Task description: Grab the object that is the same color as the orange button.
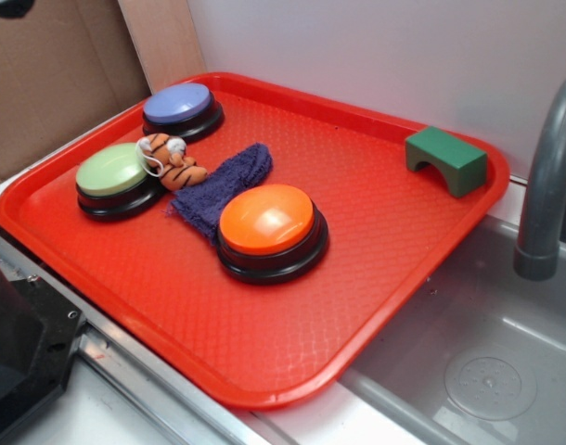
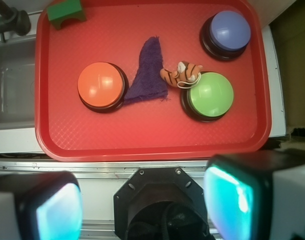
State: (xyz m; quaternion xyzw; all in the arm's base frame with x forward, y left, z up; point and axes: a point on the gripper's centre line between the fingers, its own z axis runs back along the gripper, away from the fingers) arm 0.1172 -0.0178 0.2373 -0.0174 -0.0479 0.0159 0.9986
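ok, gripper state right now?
Gripper: open, holding nothing, above the tray's near edge; plush tiger untouched beside the green button.

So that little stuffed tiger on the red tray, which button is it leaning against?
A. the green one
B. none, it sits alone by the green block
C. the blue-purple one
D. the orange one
A. The plush tiger rests against the rim of the green button, with the purple cloth lying between it and the orange button; the wrist view shows the same contact.
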